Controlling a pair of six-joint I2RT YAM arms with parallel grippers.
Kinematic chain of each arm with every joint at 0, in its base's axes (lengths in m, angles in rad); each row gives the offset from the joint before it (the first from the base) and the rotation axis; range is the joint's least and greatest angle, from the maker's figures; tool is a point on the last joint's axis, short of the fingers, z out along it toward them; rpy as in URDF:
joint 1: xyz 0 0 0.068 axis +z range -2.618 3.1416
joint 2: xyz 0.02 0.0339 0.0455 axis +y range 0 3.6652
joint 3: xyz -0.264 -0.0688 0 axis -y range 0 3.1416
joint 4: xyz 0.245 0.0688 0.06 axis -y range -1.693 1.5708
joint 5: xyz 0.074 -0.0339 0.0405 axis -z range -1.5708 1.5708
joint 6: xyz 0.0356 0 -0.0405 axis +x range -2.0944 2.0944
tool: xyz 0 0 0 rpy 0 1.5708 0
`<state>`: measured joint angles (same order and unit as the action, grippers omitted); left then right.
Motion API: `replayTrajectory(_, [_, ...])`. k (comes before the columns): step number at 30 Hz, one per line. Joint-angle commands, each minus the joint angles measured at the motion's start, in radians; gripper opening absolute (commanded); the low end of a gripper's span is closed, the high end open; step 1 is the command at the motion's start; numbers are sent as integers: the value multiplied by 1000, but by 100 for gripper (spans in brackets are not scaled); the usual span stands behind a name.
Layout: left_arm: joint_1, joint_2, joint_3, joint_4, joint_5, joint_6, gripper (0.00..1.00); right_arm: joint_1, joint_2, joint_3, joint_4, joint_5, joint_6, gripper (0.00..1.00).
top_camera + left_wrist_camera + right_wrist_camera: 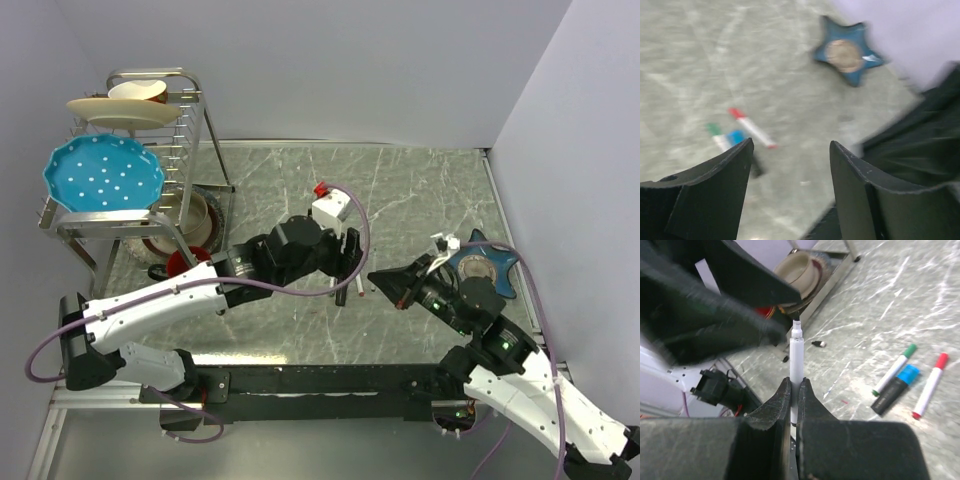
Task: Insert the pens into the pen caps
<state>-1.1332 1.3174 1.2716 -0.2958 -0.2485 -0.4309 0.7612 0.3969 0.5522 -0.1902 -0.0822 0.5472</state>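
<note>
My right gripper [794,381] is shut on a thin white pen [796,352], whose bare black tip points away from the fingers, above the table. Three capped pens lie together on the marble table: a green-capped one [896,367], a thick black one with a blue cap [896,389] and a red-capped one [930,385]. A tiny black cap-like piece [817,344] lies on the table beyond the held pen. My left gripper [791,145] hangs open above the table with nothing between its fingers. It is above the lying pens [747,127] and close to the right gripper [378,280].
A blue star-shaped dish [482,265] sits at the right beside the right arm. A metal dish rack [190,150] at the back left holds a blue dotted plate [103,172], a cream plate and bowls. A white box with a red piece [330,205] stands behind the left gripper.
</note>
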Motion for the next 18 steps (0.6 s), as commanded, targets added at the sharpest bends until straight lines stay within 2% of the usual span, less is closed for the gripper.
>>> replayTrajectory(1, [29,29,67,-215,-172,257,66,1,-68,12,-51,45,-30,0])
replayTrajectory(4, [39,49,77,-266,-253,343,66,0,-127,17,-87,48,-39,0])
replayTrajectory(9, [136,36,6,-261,6,592,63,1,-187,37,-140,73,-55,0])
replayTrajectory(13, [179,54,-75,-295,51,798,57,1,-193,38,-155,64,-50,0])
replayTrajectory(18, [263,176,-92,-420,78,882,54,3,-236,18,-152,67,-29,0])
